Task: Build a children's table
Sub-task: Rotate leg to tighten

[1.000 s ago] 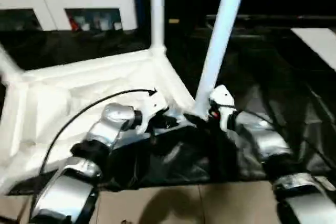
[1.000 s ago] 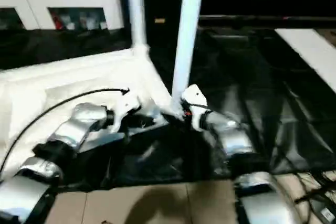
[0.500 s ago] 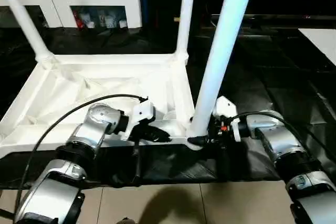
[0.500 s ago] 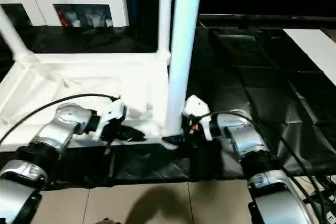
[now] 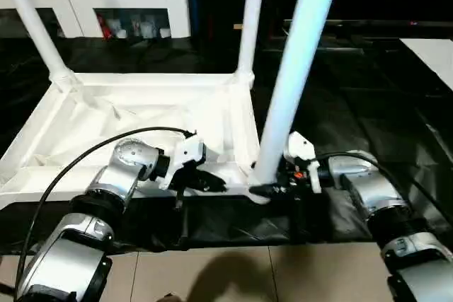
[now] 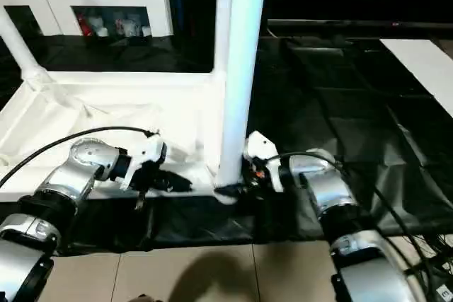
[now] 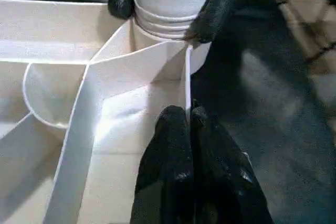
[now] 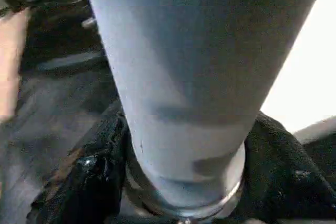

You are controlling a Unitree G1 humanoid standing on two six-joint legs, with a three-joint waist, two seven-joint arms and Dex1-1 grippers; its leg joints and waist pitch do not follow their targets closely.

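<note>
In the left eye view the white plastic rectangular tabletop (image 5: 134, 125) lay upside down on black sheeting (image 5: 368, 104) spread over the floor, its ribbed underside facing up; three long white tubular legs rose from its corner sockets, the nearest leg (image 5: 294, 68) standing at the near right corner; the left hand (image 5: 212, 183) reached in at the near rim just beside that corner, and the right hand (image 5: 263, 190) sat at the base of the nearest leg; a white cabinet with glass doors (image 5: 106, 5) stood behind; in the left wrist view the left hand's fingers (image 7: 178, 145) were pressed together, pinching the thin rim wall of the tabletop; in the right wrist view the right hand's black fingers (image 8: 89, 177) flanked the leg's flared base on both sides, touching it.
</note>
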